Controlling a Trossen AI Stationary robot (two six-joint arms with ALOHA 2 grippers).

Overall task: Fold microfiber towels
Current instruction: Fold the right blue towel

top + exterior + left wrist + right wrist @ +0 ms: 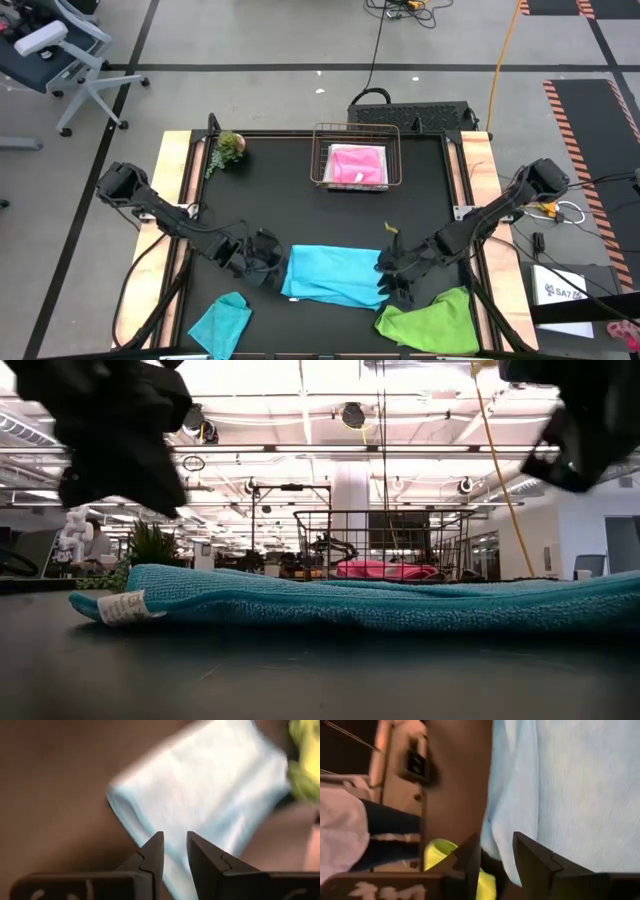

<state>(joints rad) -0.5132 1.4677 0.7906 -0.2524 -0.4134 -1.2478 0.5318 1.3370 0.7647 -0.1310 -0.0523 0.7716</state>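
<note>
Both grippers sit at the sky blue towel's two ends. My left gripper [268, 266] hangs at the towel's left edge, its fingers [152, 854] parted by a narrow gap with nothing between them; the cloth lies just beyond the tips. My right gripper [392, 272] hangs at the towel's right edge, its fingers [470, 855] likewise a little apart and gripping nothing.

The sky blue towel [333, 275] lies folded into a wide rectangle near the front of the black table [270, 200], flat on the mat, with a small white label [124, 607] showing at one corner in the low view.

Behind the sky blue towel, near the table's back edge, stands a wire basket [322, 135]. In it lies the hot pink towel [359, 164], folded to a neat square.

In front of the sky blue towel and to its right, the lime green towel [432, 322] lies rumpled at the table's front corner, just beside my right gripper. In front and to the left, the smaller teal towel [222, 322] lies crumpled at the front edge, apart from the blue one.

Far behind the sky blue towel and to the left, a small green plant [228, 148] stands at the back corner, well apart from everything else.
</note>
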